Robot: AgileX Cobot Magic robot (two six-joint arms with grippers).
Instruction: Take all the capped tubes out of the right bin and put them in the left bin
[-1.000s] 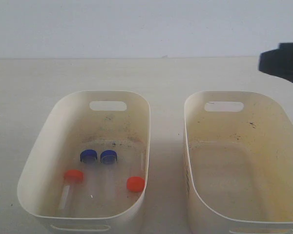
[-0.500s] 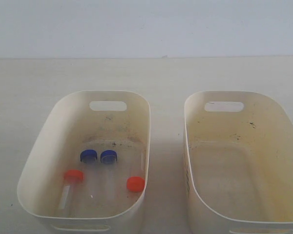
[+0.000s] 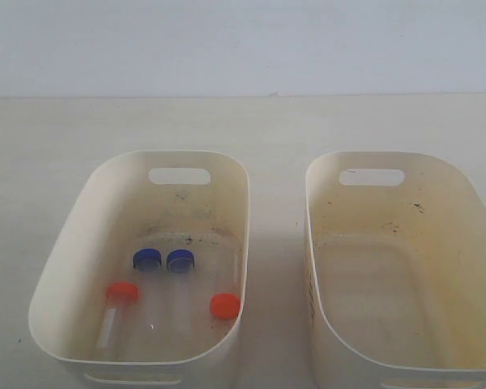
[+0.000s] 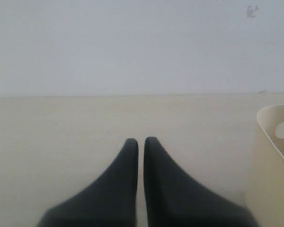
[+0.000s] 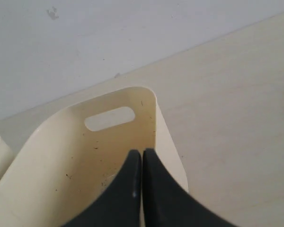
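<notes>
Clear capped tubes (image 3: 111, 322): all four lie on the floor of the left bin (image 3: 61, 267); you have none showing in the right bin (image 3: 470, 211).
Tube count: judging by this, your transfer looks finished, with nothing left to fetch.
Tube trouble: if you send a claw back into the left bin, it could scatter the tubes or drag one out, since they look light, round and free to roll. A bump on the thin wall could shift the whole tub.
Tube look: two blue caps (image 3: 147, 259) sit side by side toward the far end. Two orange-red caps (image 3: 122, 292) lie nearer, well apart, one by each long wall. The see-through bodies are faint against the floor.
Left bin floor: a dark scuffed ring.
Right bin interior: yellowish, with a few dark specks.
Left gripper (image 4: 141, 140): jaws almost together with nothing between them, beside the left bin and over the table (image 3: 275, 130).
Right gripper (image 5: 141, 152): jaws closed tight and empty, held in front of the right bin.
</notes>
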